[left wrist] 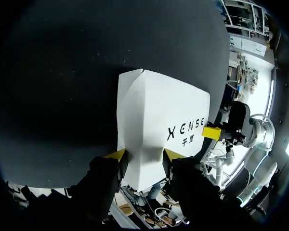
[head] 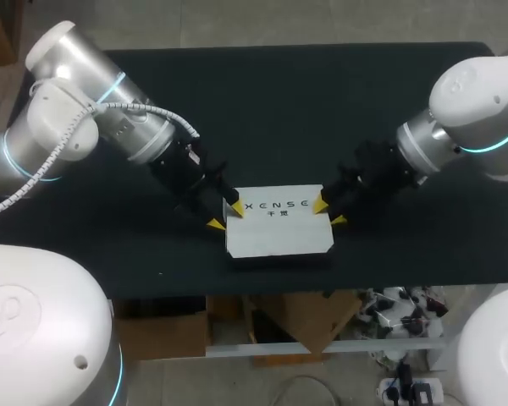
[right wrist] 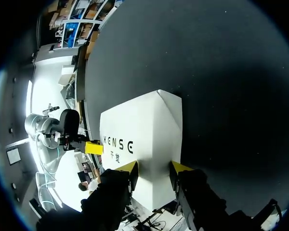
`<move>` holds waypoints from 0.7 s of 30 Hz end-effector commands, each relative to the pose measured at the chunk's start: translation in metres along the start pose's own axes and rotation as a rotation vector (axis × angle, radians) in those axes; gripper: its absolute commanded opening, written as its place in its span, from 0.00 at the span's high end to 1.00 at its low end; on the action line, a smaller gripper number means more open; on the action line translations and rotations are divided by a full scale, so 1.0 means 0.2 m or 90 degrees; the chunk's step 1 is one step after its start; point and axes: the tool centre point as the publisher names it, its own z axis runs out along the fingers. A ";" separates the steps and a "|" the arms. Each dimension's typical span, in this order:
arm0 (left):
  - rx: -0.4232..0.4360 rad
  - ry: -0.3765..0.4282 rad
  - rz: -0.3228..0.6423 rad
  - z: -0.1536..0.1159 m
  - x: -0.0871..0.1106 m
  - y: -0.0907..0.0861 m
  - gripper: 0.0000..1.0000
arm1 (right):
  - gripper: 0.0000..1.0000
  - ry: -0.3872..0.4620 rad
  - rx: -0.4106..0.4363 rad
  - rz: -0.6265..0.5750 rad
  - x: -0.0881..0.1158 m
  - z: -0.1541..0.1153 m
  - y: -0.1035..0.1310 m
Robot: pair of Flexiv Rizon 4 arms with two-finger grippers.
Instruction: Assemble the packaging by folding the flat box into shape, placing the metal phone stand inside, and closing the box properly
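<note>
Left claw [head: 226, 216] and right claw [head: 330, 211] each clench a box [head: 279, 237] end; if I squeeze unevenly, it may buckle.

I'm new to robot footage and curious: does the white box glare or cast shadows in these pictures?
Head view: the box is bright against the dark table, print legible, a narrow shadow under its near edge. Left wrist view: soft grey shading marks its folds, no glare. Right wrist view: one side face dimmer.
</note>
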 end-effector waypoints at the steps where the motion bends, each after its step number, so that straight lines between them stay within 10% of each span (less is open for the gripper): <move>1: 0.011 -0.007 0.003 0.04 0.06 0.02 0.53 | 0.56 -0.004 -0.005 0.002 0.04 0.06 -0.01; 21: 0.071 -0.043 0.060 0.10 -0.02 0.00 0.51 | 0.56 -0.033 -0.014 0.012 -0.02 0.10 -0.02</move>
